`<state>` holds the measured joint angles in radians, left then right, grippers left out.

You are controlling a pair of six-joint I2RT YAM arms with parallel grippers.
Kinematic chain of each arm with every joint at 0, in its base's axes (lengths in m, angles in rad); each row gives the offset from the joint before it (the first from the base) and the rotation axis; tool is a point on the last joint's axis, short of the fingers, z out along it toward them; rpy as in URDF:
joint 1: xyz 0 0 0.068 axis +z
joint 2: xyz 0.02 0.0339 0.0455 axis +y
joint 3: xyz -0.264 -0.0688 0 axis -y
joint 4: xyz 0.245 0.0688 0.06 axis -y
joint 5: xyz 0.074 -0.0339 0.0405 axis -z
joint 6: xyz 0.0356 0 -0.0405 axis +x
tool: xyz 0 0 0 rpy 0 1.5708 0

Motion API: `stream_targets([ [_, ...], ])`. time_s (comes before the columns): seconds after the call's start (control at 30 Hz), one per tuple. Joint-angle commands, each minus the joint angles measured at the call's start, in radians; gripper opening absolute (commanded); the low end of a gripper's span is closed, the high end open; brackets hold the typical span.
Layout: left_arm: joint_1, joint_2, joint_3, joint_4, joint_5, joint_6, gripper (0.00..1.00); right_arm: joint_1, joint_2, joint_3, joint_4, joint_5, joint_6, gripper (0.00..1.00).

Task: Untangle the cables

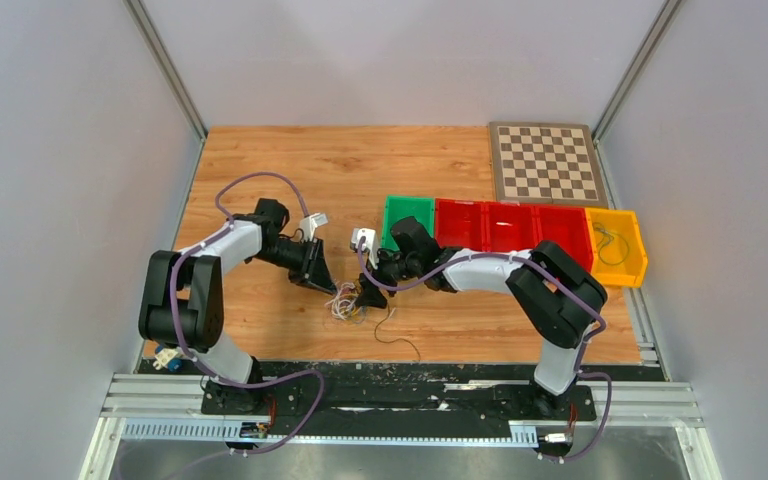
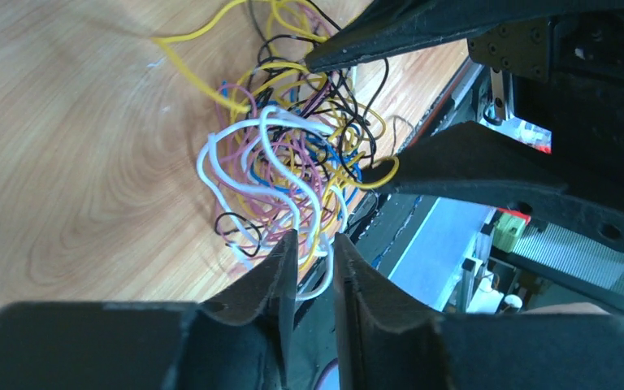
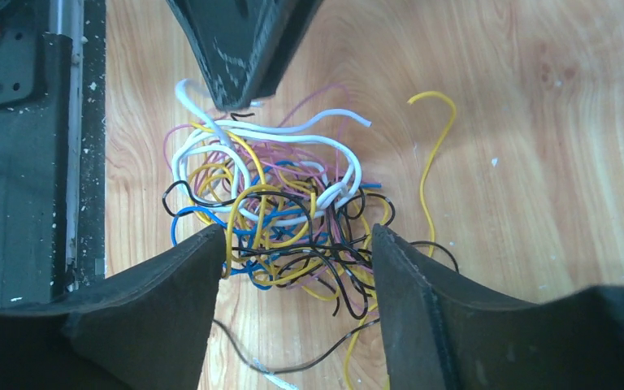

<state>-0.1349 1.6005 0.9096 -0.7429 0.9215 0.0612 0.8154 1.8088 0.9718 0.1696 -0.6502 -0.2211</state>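
The cables (image 1: 346,304) lie in one messy ball on the wooden table (image 1: 260,170), close to the near edge. The ball sits right between the two arms. It is round and bunched up, so it has no long side and does not point any way. Only some loose ends stick out.

In the right wrist view, one yellow wire (image 3: 431,162) pokes out on the right of the ball. It runs up and down in that picture and bends over in a hook at the top. A white wire (image 3: 284,134) lies flat across the top of the ball, running left to right.

The left gripper (image 2: 314,244) comes at the ball from the far left. Its two fingers are only a little bit apart. A white loop runs into the thin gap, but the fingers do not squeeze it.

The right gripper (image 3: 296,244) is spread wide and holds nothing. One finger is on each side of the ball's bottom part, with yellow, blue and dark wires in between.
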Motion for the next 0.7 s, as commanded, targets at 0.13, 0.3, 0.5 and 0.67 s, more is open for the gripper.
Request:
stream_targets([
  [0.13,0.028,0.009,0.014,-0.026,-0.016,0.015,0.36,0.012,0.011,-0.019,0.061,0.038,-0.016,0.58],
  [0.3,0.028,0.030,0.029,-0.053,-0.009,0.042,0.41,0.012,0.022,-0.009,0.047,0.045,-0.016,0.58],
  [0.5,0.065,0.000,0.106,-0.201,-0.003,0.257,0.42,0.012,0.021,0.004,0.041,0.037,0.007,0.58],
  [0.67,0.089,-0.128,0.050,-0.227,0.092,0.490,0.50,0.012,0.002,0.006,0.036,0.025,0.023,0.59],
])
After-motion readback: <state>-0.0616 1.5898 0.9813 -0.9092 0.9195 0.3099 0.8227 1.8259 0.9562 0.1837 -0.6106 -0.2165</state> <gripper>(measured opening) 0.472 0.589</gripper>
